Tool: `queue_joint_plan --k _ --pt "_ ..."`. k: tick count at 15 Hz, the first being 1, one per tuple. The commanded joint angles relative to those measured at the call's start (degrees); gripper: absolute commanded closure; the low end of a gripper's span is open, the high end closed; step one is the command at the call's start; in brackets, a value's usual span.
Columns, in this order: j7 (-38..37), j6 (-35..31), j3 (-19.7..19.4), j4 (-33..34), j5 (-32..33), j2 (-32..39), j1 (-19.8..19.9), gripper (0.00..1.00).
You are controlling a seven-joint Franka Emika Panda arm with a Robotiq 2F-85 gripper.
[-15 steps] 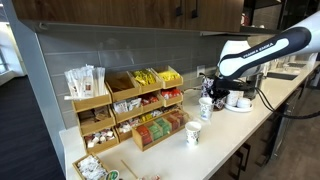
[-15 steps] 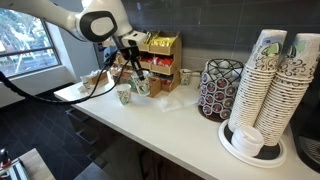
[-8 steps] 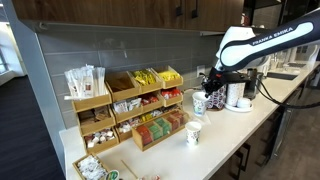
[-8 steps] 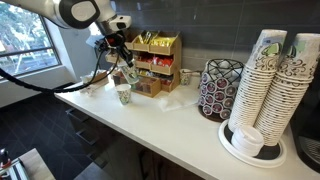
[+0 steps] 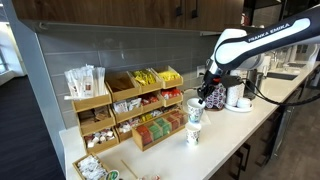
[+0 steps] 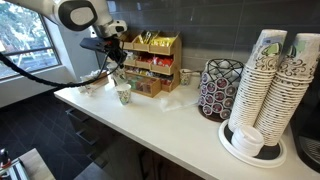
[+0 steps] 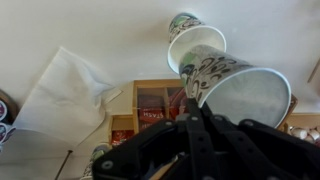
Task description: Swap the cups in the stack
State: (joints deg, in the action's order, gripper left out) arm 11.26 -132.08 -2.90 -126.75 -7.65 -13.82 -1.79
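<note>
countertop [image 5: 243,128] bears lower cup [image 5: 193,136]; gripper [image 7: 196,108] clamps upper cup [image 7: 238,86] above, snack racks [image 5: 140,102] beside.

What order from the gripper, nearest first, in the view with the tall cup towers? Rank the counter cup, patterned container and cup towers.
1. counter cup, just below the gripper.
2. patterned container, further along, by the wall.
3. cup towers, farthest, at the picture's right edge.

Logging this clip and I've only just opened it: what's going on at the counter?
The Panda arm's gripper is shut on one paper cup and holds it in the air above the counter. The other cup stands upright on the counter in front of the snack racks. The two cups are apart, not nested.
</note>
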Motion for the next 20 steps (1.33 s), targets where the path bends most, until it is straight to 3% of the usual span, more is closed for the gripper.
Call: queue_joint_plan --k 1,11,12,14,20 --pt "5.6 2.8 -0.9 0.6 -2.7 1.6 -0.7 0.97" --pt "6.8 1.9 -0.5 2.2 -4.6 6.4 0.2 0.96" --pt "5.9 2.0 -0.4 2.5 -4.4 6.7 0.4 0.71" --pt "6.7 1.5 -0.4 2.7 -4.8 6.8 0.4 0.67" --pt "7.3 2.4 -0.5 2.6 -5.6 3.3 0.4 0.2"
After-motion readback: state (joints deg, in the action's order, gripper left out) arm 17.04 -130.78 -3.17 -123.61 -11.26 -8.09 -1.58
